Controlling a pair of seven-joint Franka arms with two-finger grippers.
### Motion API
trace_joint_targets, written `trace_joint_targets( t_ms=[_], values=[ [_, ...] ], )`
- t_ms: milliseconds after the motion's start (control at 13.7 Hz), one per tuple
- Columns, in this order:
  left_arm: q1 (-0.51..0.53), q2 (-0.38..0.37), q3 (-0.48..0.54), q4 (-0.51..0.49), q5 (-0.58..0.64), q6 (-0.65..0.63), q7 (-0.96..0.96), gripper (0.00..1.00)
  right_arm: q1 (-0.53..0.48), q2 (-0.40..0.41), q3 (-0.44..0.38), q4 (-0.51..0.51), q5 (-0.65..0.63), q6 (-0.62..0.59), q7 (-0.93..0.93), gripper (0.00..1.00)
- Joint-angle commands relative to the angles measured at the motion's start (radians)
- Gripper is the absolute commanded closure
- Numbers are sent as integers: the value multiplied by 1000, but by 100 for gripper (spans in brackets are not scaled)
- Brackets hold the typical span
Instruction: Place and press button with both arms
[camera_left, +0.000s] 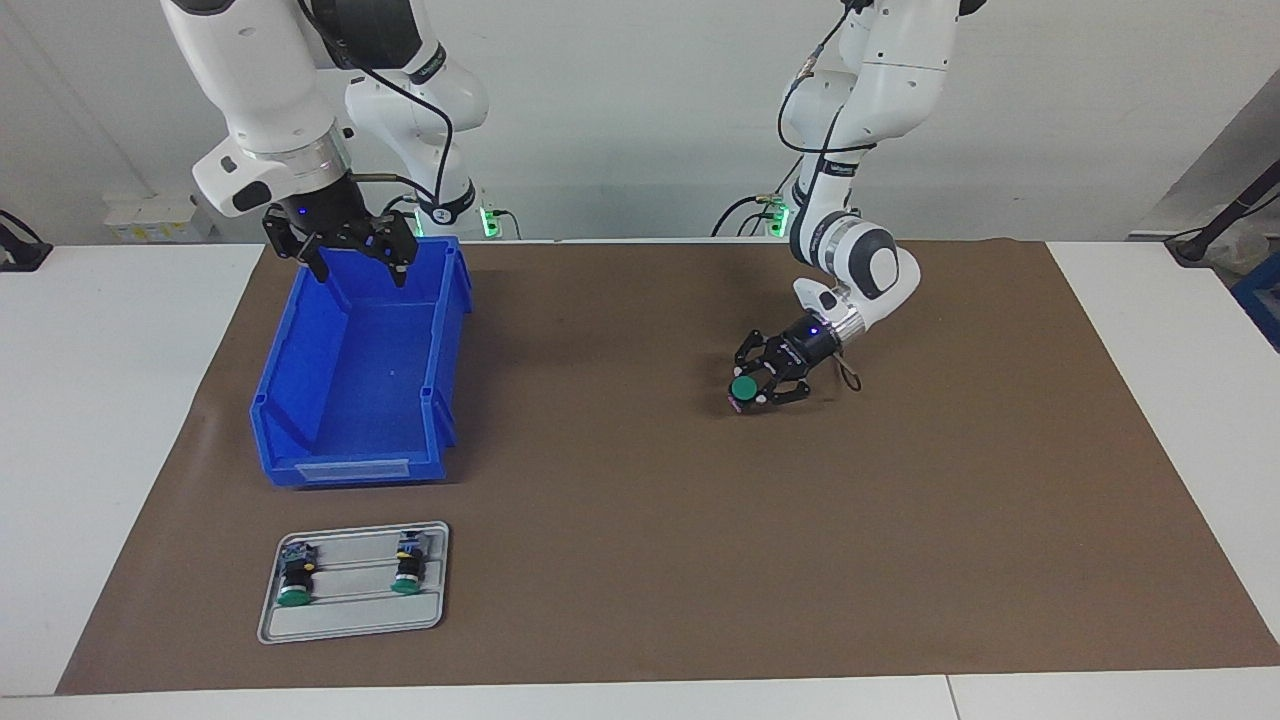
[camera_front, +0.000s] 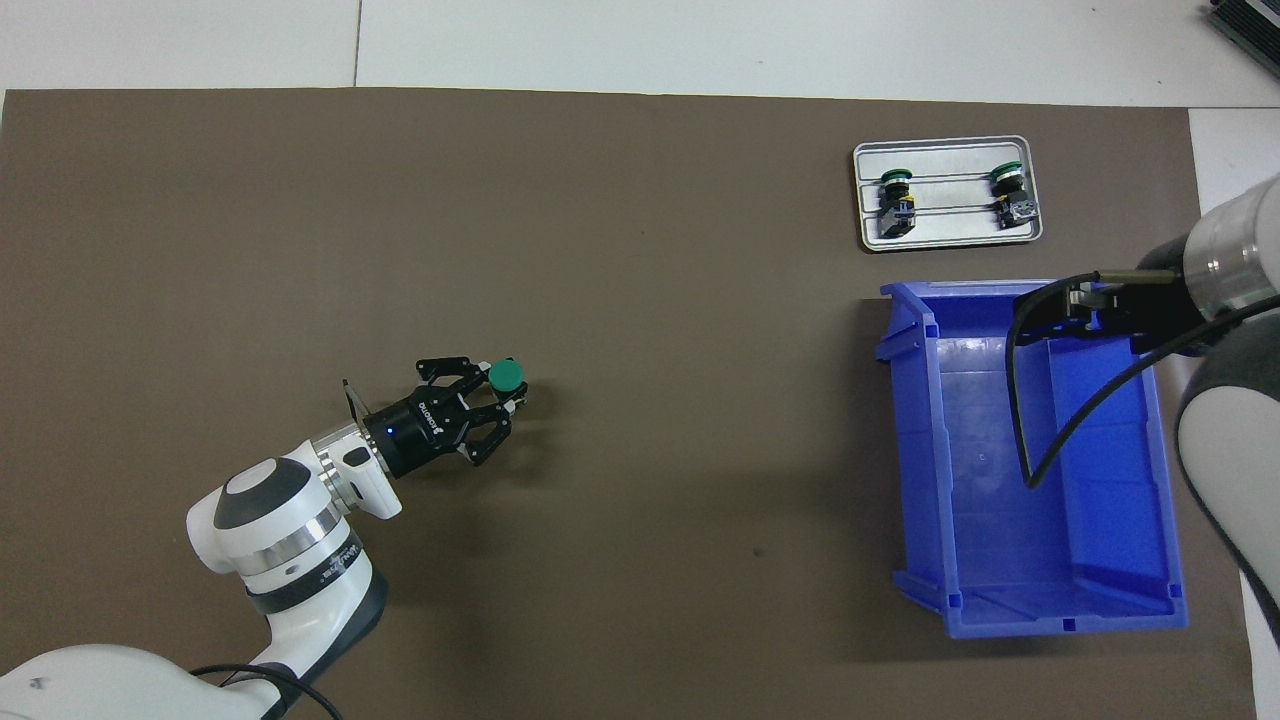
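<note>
The button shows a round green cap and sits between the fingers of my left gripper, which is shut on it. That gripper is tilted down low over the brown mat, in the middle of the left arm's half. I cannot tell whether the button touches the mat. My right gripper hangs open with nothing in it, above the end of the blue bin that is farther from the robots.
A grey tray lies farther from the robots than the bin, with two other green-capped buttons lying on it. The brown mat covers most of the white table.
</note>
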Motion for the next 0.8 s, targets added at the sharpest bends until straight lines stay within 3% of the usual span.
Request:
trace_joint_targets(
  t_ms=[0,73,437,582,728],
  values=[
    [-14,-14,13,-55,-23,-87,78,84,-12,-15,8,-19,22,6,11,0],
    [-14,-14,15,-62,-23,-110,84,80,-13,-15,8,-19,22,6,11,0],
    [0,-40,18,-134,-23,-182,155,77,-12,-15,8,-19,22,6,11,0],
    [2,-39,16,-147,-23,-204,164,63,-13,-15,8,-19,22,6,11,0],
    [0,-34,18,-150,-23,-196,178,58,-12,-15,8,-18,22,6,11,0]
  ],
)
